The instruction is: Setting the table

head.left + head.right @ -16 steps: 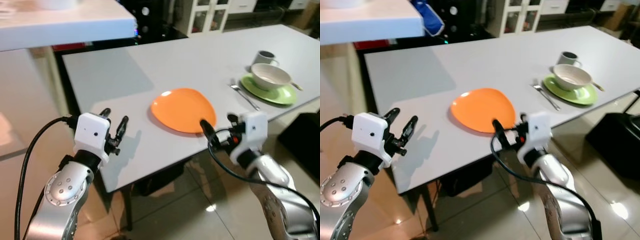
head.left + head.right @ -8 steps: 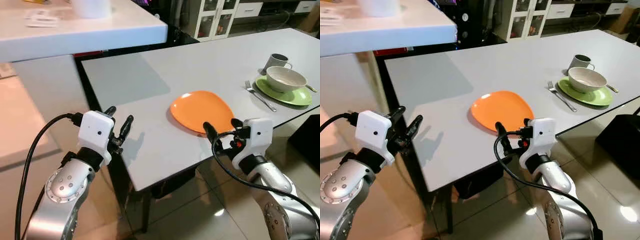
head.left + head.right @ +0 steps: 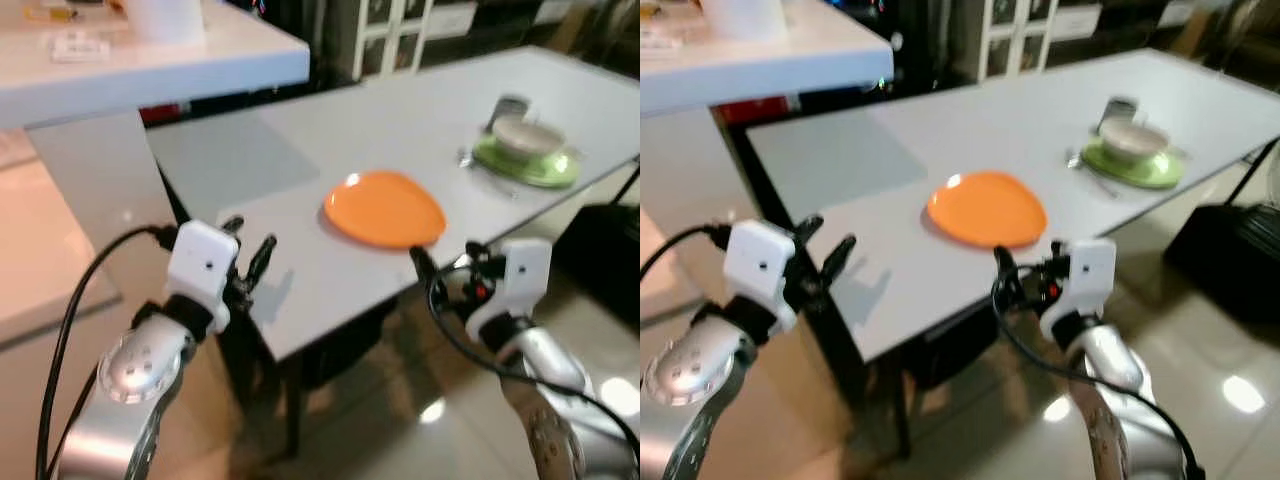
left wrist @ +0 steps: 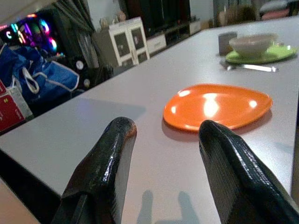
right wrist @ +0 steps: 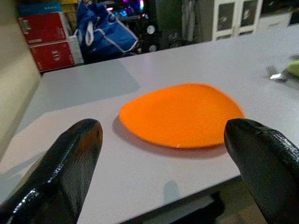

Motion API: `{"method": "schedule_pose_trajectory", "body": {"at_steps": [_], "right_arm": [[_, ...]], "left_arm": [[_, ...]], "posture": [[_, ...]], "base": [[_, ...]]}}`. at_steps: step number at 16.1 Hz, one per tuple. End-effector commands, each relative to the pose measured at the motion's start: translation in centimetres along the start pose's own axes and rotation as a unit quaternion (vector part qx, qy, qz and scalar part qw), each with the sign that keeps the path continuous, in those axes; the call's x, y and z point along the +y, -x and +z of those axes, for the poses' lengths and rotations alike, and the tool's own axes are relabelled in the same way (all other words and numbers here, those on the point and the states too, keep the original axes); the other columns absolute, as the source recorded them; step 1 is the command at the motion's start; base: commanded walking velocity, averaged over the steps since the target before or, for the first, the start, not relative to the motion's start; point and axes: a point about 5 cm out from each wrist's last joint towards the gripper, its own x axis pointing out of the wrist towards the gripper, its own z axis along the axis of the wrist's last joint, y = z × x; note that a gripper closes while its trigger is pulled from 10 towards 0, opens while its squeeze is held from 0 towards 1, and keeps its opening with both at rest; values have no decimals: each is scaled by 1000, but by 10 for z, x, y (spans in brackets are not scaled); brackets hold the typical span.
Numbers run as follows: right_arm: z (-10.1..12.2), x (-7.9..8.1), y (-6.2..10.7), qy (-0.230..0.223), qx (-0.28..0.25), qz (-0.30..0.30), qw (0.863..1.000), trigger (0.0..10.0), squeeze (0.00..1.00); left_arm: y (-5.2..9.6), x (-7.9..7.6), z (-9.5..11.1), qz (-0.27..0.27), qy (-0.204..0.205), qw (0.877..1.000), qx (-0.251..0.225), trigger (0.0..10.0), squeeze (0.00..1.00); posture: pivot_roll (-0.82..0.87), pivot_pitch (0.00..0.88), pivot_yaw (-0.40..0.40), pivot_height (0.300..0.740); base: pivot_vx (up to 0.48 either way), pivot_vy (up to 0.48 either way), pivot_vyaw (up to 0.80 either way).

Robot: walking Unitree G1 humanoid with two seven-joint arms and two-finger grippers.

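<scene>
An orange plate [image 3: 385,208] lies near the front edge of the grey table [image 3: 300,160]. At the far right a white bowl [image 3: 520,133] rests on a green plate [image 3: 530,168], with a fork [image 3: 468,158] to its left and a grey mug [image 3: 508,105] behind. My left gripper [image 3: 248,245] hovers open and empty over the table's left corner, left of the orange plate. My right gripper [image 3: 445,262] is open and empty just off the table's front edge, in front of the orange plate [image 5: 180,114]. The pictures are blurred.
A white counter [image 3: 150,60] carrying a white cylinder [image 3: 165,15] stands at the left, close to the table's corner. Cabinets [image 3: 400,30] line the back wall. A dark object [image 3: 610,250] sits on the tiled floor at the right. A blue bag [image 4: 37,79] lies beyond the table.
The whole picture has shifted and blurred, so the camera has moved. Both grippers stay open and empty. The plates, bowl, mug and fork keep their places on the table.
</scene>
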Motion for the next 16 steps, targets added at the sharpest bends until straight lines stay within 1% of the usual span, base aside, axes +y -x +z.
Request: {"method": "schedule_pose_trajectory", "body": {"at_steps": [1, 2, 6, 10, 13, 15, 16], "right_arm": [[4, -1, 1, 1, -4, -2, 1000, 10000, 0], [4, -1, 0, 1, -4, -1, 1000, 10000, 0], [4, 0, -2, 5, -1, 1, 1000, 10000, 0], [4, 4, -4, 10, 4, 15, 1000, 10000, 0], [4, 5, -7, 28, 5, 24, 999, 10000, 0], [4, 7, -8, 41, 5, 32, 999, 10000, 0], [4, 8, -8, 41, 4, 33, 999, 10000, 0]], "left_arm": [[-1, 1, -1, -4, 1, 1000, 7, 10000, 0], [-2, 1, -1, -3, 0, 1000, 7, 10000, 0], [-5, 3, -1, 8, -1, 1000, 8, 10000, 0], [-4, 6, -3, 14, 6, 1000, 11, 10000, 0], [-3, 9, -2, 20, 6, 1000, 10, 10000, 0], [-1, 13, -2, 29, 3, 1000, 10, 10000, 0], [0, 14, -2, 30, 2, 1000, 9, 10000, 0]], "posture": [[66, 0, 4, 740], [64, 0, 5, 740], [64, 0, 2, 740], [68, 0, -4, 740], [71, 0, -9, 740], [73, 0, -12, 740], [75, 0, -14, 740]], "base": [[-266, 0, 0], [-266, 0, 0], [0, 0, 0], [0, 0, 0], [0, 325, 0], [0, 426, 0], [0, 442, 625]]}}
